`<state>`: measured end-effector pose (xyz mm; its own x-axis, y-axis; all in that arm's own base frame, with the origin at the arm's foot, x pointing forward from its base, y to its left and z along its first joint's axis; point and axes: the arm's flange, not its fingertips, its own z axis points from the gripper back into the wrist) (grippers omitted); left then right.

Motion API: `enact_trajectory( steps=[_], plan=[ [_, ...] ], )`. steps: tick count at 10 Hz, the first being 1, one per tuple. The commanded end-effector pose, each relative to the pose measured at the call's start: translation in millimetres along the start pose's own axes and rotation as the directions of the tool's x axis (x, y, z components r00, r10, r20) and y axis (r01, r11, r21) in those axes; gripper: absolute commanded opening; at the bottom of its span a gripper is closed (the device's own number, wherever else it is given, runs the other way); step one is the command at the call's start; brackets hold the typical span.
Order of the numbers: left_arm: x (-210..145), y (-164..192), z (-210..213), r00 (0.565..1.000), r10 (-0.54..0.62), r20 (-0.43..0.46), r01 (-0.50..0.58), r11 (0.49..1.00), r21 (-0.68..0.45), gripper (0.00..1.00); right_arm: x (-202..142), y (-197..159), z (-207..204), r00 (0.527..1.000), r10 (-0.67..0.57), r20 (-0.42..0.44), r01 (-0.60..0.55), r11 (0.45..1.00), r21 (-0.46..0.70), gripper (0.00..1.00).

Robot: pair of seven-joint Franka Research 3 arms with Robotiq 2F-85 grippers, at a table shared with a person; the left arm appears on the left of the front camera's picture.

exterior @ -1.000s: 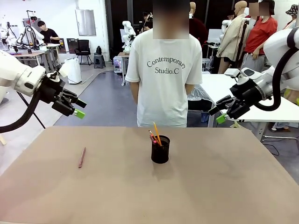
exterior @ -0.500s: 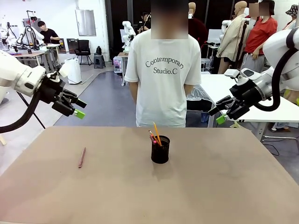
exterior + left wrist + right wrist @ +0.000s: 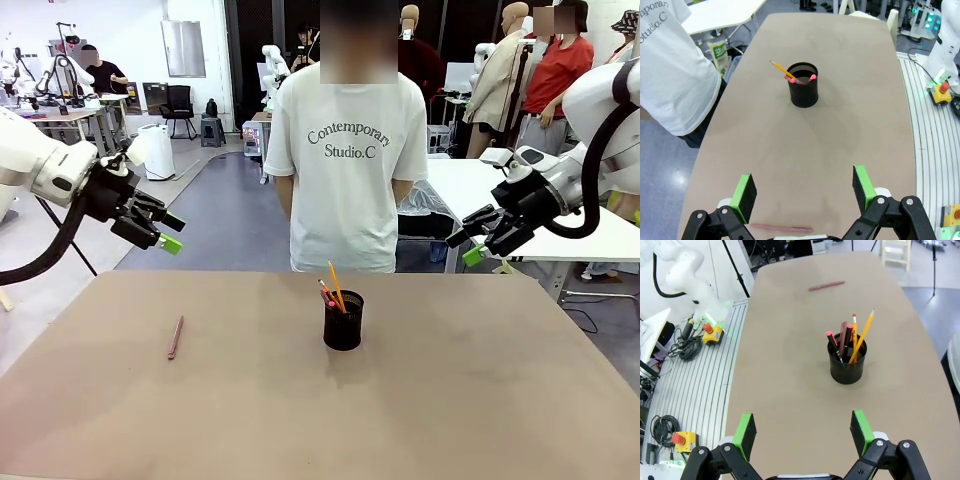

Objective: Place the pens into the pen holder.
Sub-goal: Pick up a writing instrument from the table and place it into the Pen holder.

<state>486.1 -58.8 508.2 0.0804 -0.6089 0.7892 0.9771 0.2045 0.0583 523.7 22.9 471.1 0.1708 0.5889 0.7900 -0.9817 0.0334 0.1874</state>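
Observation:
The black mesh pen holder [image 3: 343,320] stands upright mid-table with a yellow-orange pencil [image 3: 336,286] and dark red-black pens [image 3: 326,293] sticking out of it; I also see the holder [image 3: 803,91] in the left wrist view and the holder [image 3: 847,361] in the right wrist view. A pinkish-brown pen [image 3: 175,337] lies flat on the table's left part, seen as the pen [image 3: 781,228] and the pen [image 3: 826,286] in the wrist views. My left gripper [image 3: 165,232] hovers open above the left edge, empty. High at the right, my right gripper [image 3: 468,240] is open and empty.
A person in a white T-shirt [image 3: 345,165] stands at the far edge behind the holder, hands behind the back. The tan table [image 3: 450,400] has wide bare room around the holder. A white table [image 3: 470,190] sits behind on the right.
The person has shifted slightly to the left. Both arms and the pens have stayed still.

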Motion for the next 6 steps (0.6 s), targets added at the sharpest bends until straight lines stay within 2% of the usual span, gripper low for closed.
enact_trajectory(
  steps=[1,6],
  plan=[
    [1.3,-0.2,0.6,1.000,0.004,0.011,-0.004,1.000,0.004,1.00,1.2,1.7,0.0,1.000,-0.006,0.006,0.006,1.000,0.004,1.00],
    [1.3,-0.2,0.6,1.000,0.004,0.011,-0.004,1.000,0.004,1.00,1.2,1.7,0.0,1.000,-0.006,0.006,0.006,1.000,0.004,1.00]
  ],
)
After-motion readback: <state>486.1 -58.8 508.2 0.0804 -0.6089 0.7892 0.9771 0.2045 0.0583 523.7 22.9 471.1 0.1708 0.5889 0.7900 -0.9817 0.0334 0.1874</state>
